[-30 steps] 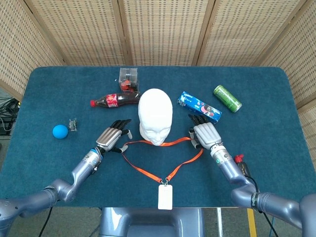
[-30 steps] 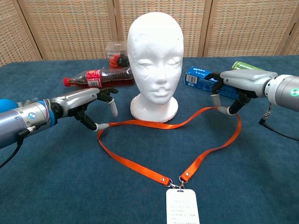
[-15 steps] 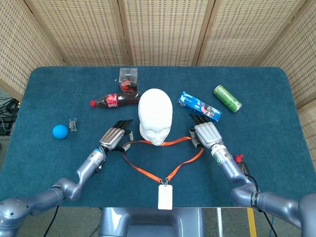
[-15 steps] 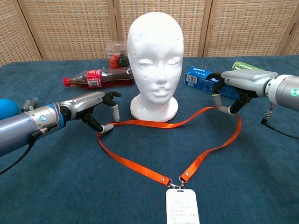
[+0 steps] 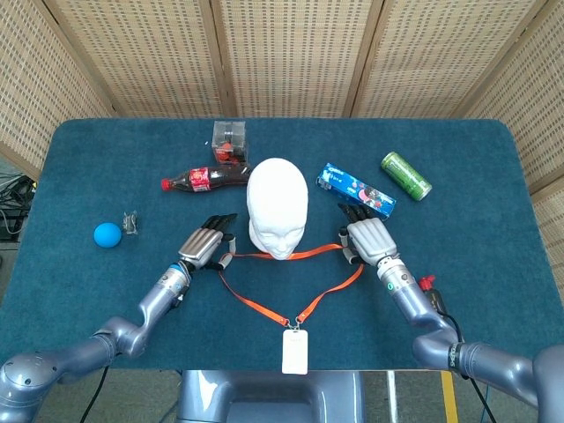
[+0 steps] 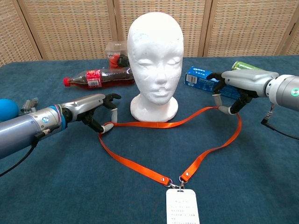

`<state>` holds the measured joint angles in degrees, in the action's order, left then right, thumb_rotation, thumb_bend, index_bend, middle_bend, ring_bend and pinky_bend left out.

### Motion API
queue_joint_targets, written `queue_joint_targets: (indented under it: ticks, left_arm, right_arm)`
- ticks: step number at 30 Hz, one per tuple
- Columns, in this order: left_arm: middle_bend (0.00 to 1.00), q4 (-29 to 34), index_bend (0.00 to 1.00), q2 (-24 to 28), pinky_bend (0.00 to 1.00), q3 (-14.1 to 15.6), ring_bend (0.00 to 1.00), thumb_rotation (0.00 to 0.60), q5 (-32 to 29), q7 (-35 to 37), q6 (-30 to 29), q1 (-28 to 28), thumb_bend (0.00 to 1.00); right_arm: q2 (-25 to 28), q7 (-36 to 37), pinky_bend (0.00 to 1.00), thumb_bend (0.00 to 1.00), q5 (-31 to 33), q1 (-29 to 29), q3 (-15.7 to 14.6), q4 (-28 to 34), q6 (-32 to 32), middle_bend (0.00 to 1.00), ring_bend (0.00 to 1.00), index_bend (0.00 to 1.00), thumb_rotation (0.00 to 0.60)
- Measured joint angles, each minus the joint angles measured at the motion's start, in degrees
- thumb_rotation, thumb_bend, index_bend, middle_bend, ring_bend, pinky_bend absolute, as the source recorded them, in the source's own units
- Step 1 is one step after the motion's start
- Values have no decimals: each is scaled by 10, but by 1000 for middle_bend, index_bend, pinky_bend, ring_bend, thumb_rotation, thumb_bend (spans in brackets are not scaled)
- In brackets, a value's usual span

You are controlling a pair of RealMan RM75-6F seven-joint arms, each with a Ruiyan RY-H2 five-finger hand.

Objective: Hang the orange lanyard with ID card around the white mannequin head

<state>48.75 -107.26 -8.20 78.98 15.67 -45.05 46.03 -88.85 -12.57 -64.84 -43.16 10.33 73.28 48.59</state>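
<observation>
From the head view, my left hand [image 5: 204,246] sits left of centre and my right hand [image 5: 368,240] right of centre, either side of the white mannequin head [image 5: 277,206] in the middle of the blue table [image 5: 493,203]; the orange lanyard [image 5: 304,255] runs between them in front of the head's base and drops in a V to the ID card [image 5: 294,352] at the bottom centre. From the chest view, my left hand [image 6: 96,108] at mid-left pinches the strap's left bend off the cloth between thumb and a finger, the rest spread, and my right hand [image 6: 236,86] at upper right pinches the right bend the same way, just in front of a blue box [image 6: 200,78]. A cola bottle [image 6: 100,77] lies behind, left of the head.
</observation>
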Motion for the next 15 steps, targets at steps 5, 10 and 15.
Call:
queue_joint_targets:
  ticks: [5, 10, 15]
  left_arm:
    - [0, 6, 672, 5, 0, 2, 0, 600, 4, 3, -10, -2, 459]
    - [0, 22, 679, 17, 0, 13, 0, 600, 25, 4, -46, -10, 459]
    - [0, 41, 689, 34, 0, 28, 0, 600, 55, 5, -100, -24, 459]
  right_arm:
    - [3, 4, 0, 722, -5, 1, -1, 4, 3, 47, 0, 754, 600]
    - [15, 12, 0, 721, -27, 6, -4, 23, 17, 50, 0, 756, 600]
    - [34, 17, 0, 721, -59, 12, -13, 49, 35, 49, 0, 757, 600]
